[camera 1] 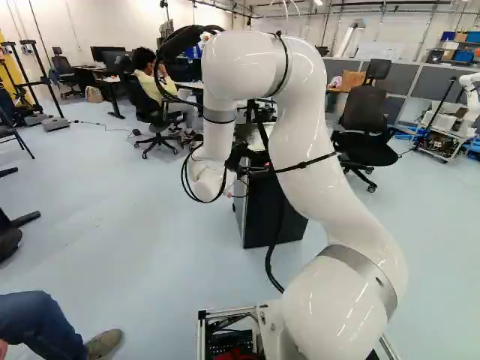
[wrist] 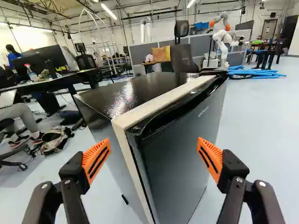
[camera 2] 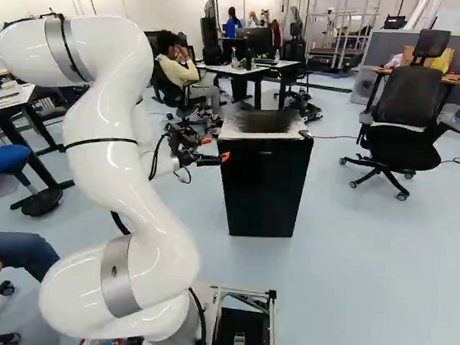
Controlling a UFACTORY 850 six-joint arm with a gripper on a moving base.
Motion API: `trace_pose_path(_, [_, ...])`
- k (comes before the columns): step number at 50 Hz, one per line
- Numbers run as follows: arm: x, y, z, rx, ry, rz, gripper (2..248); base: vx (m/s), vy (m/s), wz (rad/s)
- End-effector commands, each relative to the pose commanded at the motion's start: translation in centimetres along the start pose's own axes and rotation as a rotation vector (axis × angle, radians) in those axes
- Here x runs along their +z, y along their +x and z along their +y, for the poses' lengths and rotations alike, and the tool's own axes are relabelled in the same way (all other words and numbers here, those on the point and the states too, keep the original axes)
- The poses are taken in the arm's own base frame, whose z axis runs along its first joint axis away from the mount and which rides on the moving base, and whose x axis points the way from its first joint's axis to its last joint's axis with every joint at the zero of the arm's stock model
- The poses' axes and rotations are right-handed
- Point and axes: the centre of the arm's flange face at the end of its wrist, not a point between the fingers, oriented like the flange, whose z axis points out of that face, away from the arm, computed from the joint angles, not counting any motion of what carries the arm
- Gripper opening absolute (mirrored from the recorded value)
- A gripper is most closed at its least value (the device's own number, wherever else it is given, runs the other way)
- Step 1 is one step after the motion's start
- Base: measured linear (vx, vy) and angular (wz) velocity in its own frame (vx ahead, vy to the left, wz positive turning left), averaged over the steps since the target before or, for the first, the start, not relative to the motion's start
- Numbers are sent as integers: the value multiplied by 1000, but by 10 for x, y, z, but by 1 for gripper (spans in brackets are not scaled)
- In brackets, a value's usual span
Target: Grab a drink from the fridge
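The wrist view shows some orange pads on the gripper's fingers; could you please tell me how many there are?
2. One orange pad is toward the side panel of the fridge; the other pad is toward its door. Neither is hidden.

Fridge (camera 2: 263,189) on floor (camera 2: 348,254), ahead of base (camera 2: 272,319) | hand (camera 2: 215,148) left of fridge in right base view | office chair (camera 2: 408,108) right of fridge | worktop (wrist: 58,80) behind fridge, bearing monitor (wrist: 44,60) and bottle (wrist: 32,74) | partition (camera 2: 380,53) behind office chair | another robot (camera 1: 472,97) at far right of left base view
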Motion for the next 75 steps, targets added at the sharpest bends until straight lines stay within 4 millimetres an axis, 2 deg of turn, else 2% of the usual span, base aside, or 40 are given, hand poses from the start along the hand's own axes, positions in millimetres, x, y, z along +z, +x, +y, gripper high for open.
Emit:
trace_pose_path(44, [26,5,15,10,-62,9,247,0,0,0])
trace_pose_path(60, [19,5,25,1,-77,-10,247,0,0,0])
trace_pose_path(75, [3,5,40,-20,-86,-36,247,-2,-1,-5])
